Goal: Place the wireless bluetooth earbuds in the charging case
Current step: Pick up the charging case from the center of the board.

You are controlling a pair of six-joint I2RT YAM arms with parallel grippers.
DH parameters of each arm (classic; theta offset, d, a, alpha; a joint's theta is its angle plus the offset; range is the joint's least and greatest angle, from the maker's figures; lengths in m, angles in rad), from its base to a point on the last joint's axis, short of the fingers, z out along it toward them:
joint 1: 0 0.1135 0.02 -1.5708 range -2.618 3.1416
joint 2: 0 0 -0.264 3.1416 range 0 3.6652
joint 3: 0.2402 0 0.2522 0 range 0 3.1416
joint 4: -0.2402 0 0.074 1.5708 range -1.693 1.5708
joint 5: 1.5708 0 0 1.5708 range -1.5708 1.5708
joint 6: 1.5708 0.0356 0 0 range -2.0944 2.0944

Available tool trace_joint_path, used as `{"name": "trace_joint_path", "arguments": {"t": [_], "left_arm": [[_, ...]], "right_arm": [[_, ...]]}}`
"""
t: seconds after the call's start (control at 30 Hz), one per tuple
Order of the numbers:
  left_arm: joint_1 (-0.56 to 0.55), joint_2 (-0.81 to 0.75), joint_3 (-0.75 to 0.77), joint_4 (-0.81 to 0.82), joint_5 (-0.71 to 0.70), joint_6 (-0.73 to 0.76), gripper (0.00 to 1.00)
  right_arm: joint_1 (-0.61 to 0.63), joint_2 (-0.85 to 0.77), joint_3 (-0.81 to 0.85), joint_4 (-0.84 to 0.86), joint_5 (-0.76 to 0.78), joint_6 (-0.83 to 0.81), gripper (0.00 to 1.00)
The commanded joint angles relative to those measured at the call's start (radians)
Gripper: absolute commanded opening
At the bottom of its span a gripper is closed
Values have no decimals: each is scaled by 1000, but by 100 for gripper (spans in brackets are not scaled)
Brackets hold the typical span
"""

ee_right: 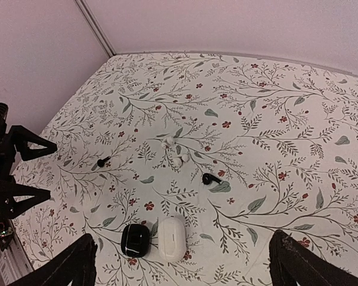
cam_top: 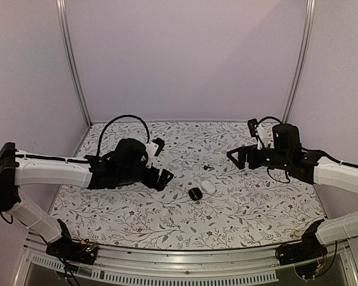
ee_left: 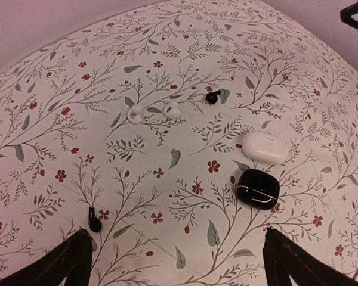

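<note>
Left end effector (cam_top: pixel 163 161) and right end effector (cam_top: pixel 241 143) hang released, empty. One black earbud (ee_left: pixel 212 97) lies near the white earbuds (ee_left: pixel 172 108), the other black earbud (ee_left: pixel 94 223) well apart. No step is begun yet; the black charging case (ee_left: pixel 258 187), seemingly closed, likely needs opening first.

A: What colour is the worktop (ee_left: pixel 42 137)?
B: White, patterned with grey-green leafy sprigs and small red flowers.
A: And the pieces on it?
B: A glossy black case (ee_left: pixel 258 187), a white case (ee_left: pixel 266 146), black earbuds (ee_left: pixel 212 97), white earbuds (ee_left: pixel 135 112).
</note>
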Motion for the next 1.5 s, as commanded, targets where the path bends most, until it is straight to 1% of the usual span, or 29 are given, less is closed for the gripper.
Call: {"name": "trace_joint_path", "arguments": {"t": [0.0,0.13,0.3,0.4,0.57,0.7,0.8,0.93,1.13,1.27,1.47], "left_arm": [[-24,-30,-28,110,69,78,100],[-33,-19,-67,195,157,126,100],[-43,26,-104,304,215,186,100],[-46,83,-107,338,274,235,100],[-47,146,-126,404,361,310,100],[-47,192,-145,473,388,342,100],[-47,241,-144,540,423,367,100],[-46,325,-110,601,450,391,97],[-45,419,-97,717,472,379,95],[-45,474,-64,733,471,376,94],[-44,544,-24,747,458,360,90]], "right_arm": [[-5,-10,28,1,19,27,99],[-5,20,46,-2,-14,16,99],[-5,21,22,38,-66,6,99],[-5,19,48,3,-144,-25,99],[-22,59,66,-2,-305,-70,99],[-87,99,75,2,-438,-54,99],[-127,132,79,10,-505,-37,99],[-140,155,87,10,-533,-43,99],[-155,175,79,18,-559,-47,99],[-171,188,72,28,-580,-48,99],[-195,215,76,30,-611,-53,99]]}}
